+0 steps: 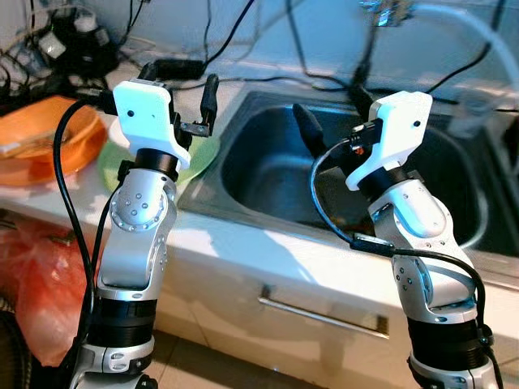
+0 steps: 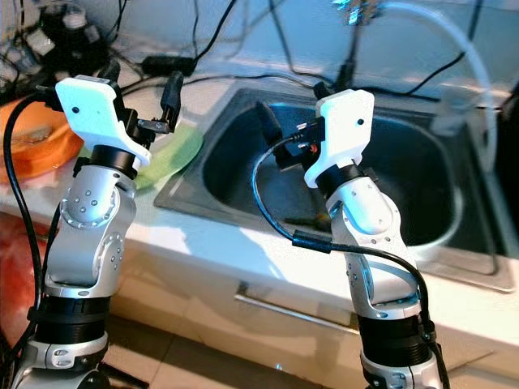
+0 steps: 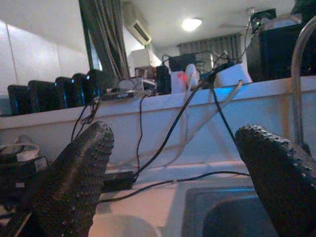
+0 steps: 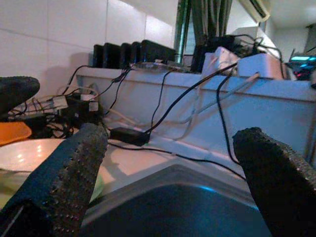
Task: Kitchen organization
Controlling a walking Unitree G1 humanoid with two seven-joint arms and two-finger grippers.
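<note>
Steel sink (image 1: pixel 243 166): single rectangular basin set in the white counter, centre to 3 o'clock of the head views; interior dark, some brownish debris on the bottom near the front wall.

Green plate (image 1: pixel 113 166): pale green, flat on the counter at 9 o'clock of the sink, its edge at the sink rim.

Orange bowl (image 1: pixel 49 146): shallow, upright, at 9 o'clock of the plate, just beside it; contents unclear.

Faucet (image 2: pixel 365 10): at 12 o'clock, above the sink's rear edge, blurred.

We are in a home kitchen: a steel sink (image 1: pixel 268 174) sits mid-frame in a white counter (image 1: pixel 243 251), a drawer handle (image 1: pixel 320 314) below, an orange bowl (image 1: pixel 45 138) at left, tangled cables (image 1: pixel 49 40) upper left.
</note>
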